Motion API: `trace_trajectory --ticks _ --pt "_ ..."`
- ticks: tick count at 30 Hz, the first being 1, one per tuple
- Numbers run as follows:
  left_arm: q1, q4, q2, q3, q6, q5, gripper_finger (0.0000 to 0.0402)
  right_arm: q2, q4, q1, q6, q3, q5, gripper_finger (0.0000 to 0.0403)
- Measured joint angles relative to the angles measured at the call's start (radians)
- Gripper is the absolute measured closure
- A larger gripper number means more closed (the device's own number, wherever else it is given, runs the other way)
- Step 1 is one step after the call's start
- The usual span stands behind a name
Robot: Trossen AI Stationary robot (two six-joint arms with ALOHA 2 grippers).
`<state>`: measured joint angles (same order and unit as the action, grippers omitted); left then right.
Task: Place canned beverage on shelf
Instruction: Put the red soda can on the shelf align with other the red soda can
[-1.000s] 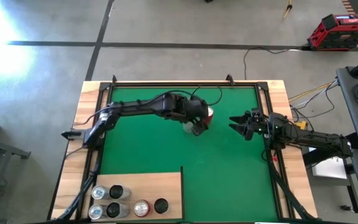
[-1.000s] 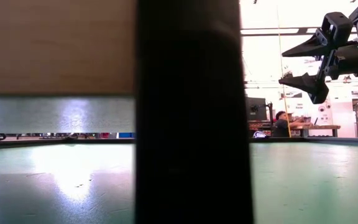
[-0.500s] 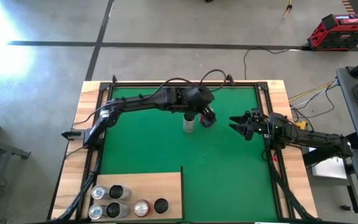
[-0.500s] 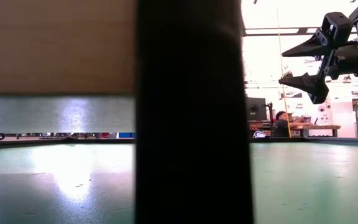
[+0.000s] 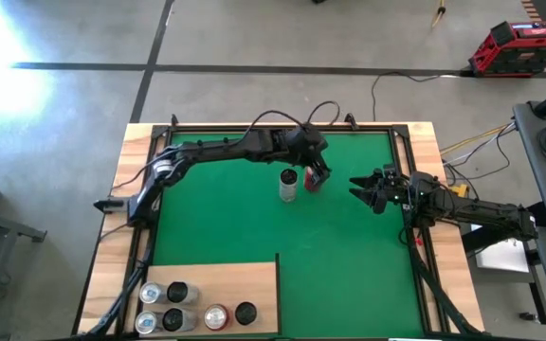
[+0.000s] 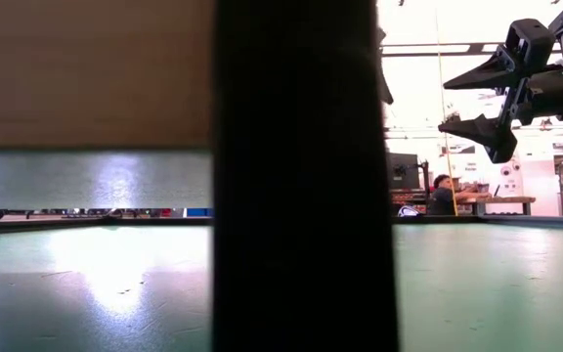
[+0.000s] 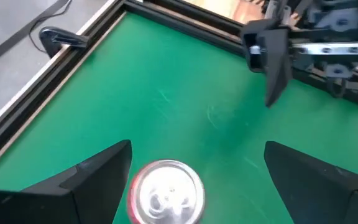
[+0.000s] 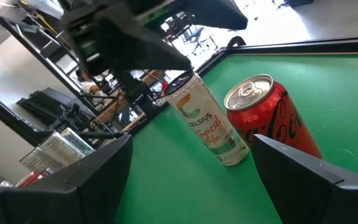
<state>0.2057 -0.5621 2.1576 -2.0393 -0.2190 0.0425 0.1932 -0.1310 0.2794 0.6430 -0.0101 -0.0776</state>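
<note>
Two drink cans stand upright and close together near the middle of the green mat point(image 5: 349, 265): a tall slim white can point(image 8: 207, 124) and a shorter red can point(image 8: 272, 118). The left gripper point(image 7: 197, 149) hangs directly over the red can, its fingers spread wide on either side of the silver lid and holding nothing, which looks like lining up for a grasp from above. The shelf point(image 5: 245, 279), a pale wooden panel at the near left corner of the table, is well apart from both cans and already carries several cans point(image 5: 176, 294) spread along most of its length, leaving bare wood in its far right corner for another. The right gripper point(image 6: 448, 105) waits in the air near the right edge of the mat, its fingers partly apart and empty, pointing toward the two cans and out of the left arm's way. Compared with a second ago, the left arm has swung toward the far side of the table; back then its wrist covered most of the pair, and now both cans show from above. The right arm has not moved
</note>
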Motion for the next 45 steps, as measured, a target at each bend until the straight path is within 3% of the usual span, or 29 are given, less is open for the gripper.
trace_trajectory --ticks 12,21,28,34,45 --pt "0.021 0.058 0.074 0.003 0.028 0.025 0.0051 0.000 0.000 0.000 0.000 0.000 0.000 0.0085" --pt "-0.020 0.064 0.208 -0.117 0.063 0.227 0.0051 0.000 0.000 0.000 0.000 0.000 0.000 0.0085" --pt "-0.020 -0.127 0.261 -0.232 -0.045 0.307 0.0051 0.000 0.000 0.000 0.000 0.000 0.000 0.0085" --pt "-0.020 -0.297 0.267 -0.291 -0.105 0.314 0.0051 0.000 0.000 0.000 0.000 0.000 0.000 0.0085" --pt "-0.023 -0.378 0.267 -0.292 -0.174 0.271 0.0051 0.000 0.000 0.000 0.000 0.000 0.000 0.0085"
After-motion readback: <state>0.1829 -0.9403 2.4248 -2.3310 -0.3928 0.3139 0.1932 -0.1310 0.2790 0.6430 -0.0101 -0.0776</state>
